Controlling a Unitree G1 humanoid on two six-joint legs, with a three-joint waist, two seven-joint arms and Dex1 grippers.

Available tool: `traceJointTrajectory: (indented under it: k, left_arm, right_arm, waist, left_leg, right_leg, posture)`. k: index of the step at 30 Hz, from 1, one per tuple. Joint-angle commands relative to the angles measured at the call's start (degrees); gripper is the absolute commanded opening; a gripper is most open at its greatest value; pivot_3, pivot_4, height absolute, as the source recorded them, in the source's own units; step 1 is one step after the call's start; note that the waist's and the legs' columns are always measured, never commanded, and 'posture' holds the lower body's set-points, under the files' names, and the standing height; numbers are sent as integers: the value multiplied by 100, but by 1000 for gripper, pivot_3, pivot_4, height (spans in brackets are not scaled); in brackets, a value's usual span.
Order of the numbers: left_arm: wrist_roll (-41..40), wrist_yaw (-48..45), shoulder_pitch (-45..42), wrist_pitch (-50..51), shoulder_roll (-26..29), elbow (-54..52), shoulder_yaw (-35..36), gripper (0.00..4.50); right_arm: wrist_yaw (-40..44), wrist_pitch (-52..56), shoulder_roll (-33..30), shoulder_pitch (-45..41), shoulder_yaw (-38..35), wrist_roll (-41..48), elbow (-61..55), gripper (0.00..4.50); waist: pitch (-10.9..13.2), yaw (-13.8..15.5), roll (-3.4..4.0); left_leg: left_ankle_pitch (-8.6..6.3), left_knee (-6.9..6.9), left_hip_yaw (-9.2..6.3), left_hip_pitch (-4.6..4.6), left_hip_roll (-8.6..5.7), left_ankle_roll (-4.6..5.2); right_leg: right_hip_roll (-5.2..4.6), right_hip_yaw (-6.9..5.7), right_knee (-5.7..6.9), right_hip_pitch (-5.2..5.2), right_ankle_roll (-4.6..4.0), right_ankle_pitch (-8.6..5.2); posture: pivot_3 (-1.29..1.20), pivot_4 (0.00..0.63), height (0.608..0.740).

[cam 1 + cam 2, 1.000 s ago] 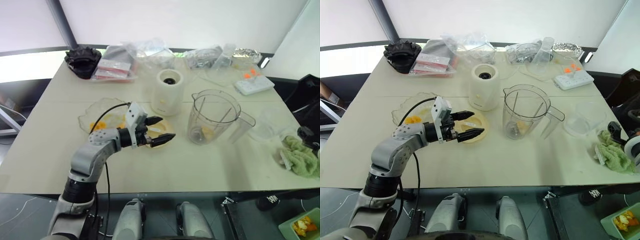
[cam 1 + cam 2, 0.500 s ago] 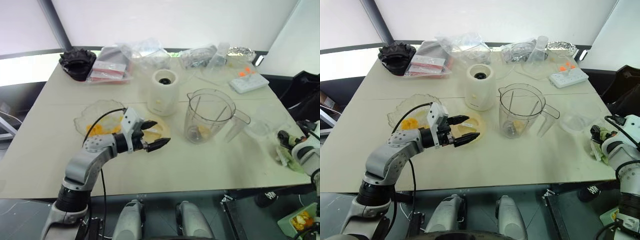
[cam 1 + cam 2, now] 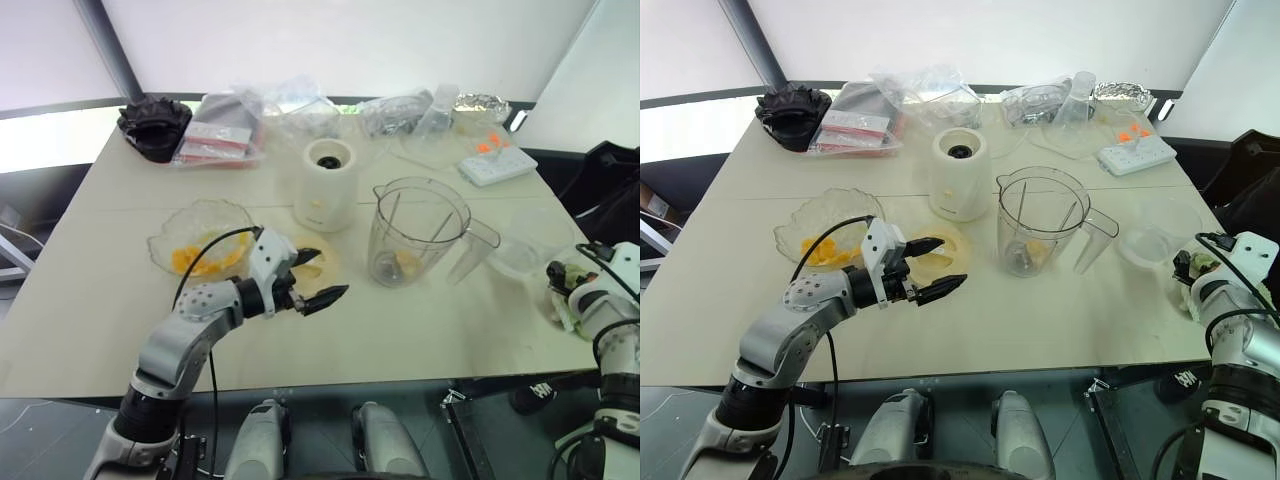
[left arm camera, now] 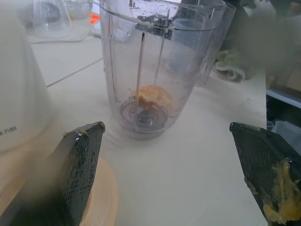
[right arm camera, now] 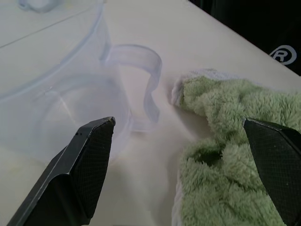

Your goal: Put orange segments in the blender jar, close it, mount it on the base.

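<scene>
The clear blender jar (image 3: 420,230) stands upright and uncovered at mid-table, with an orange segment (image 4: 151,96) on its bottom by the blade. More orange segments (image 3: 195,260) lie in a shallow glass bowl (image 3: 215,215) to its left. The cream-white base (image 3: 327,185) stands behind and between them. My left gripper (image 3: 330,272) hovers open and empty over the flat cream-yellow lid (image 3: 325,262), pointing at the jar; fruit pulp sticks to one of its pads (image 4: 277,207). My right gripper (image 5: 178,123) is open at the table's right edge, between a small clear cup (image 5: 61,108) and a green towel (image 5: 225,141).
Plastic bags, a foil tray and a white power strip (image 3: 497,163) line the table's far edge, with a black object (image 3: 153,125) at the far left corner. Bare tabletop lies in front of the jar. A green bin (image 3: 600,440) with fruit sits on the floor at the right.
My right arm has come into view at the right edge and sunk toward the towel and cup. The left gripper has drawn back slightly, still open. The camera has shifted.
</scene>
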Motion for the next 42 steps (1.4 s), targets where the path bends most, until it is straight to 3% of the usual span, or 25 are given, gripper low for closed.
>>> traceJointTrajectory:
  k: [1,40,42]
  left_arm:
    - [105,-7,-66,-269,11,-29,-103,4456]
    - [370,-82,-346,-707,34,301,-321,4456]
    - [378,-78,-335,-702,56,282,-312,4500]
  right_arm:
    - [64,-257,-110,-166,-188,-189,166,4500]
    - [387,-1588,-196,-1400,-168,-1003,2353,4500]
    - [407,-1653,-174,-1448,-153,-1029,2447,3941]
  waist:
    - [0,3,0]
    - [3,-23,4]
    - [3,-24,4]
  left_leg:
    - [0,0,0,0,0,0]
    - [0,-10,8,1,0,0]
    - [0,-11,8,1,0,0]
  right_leg:
    - [0,0,0,0,0,0]
    - [-1,6,-7,-4,0,0]
    - [-1,7,-7,-4,0,0]
  posture:
    - [0,150,740]
    - [0,150,740]
    - [0,150,740]
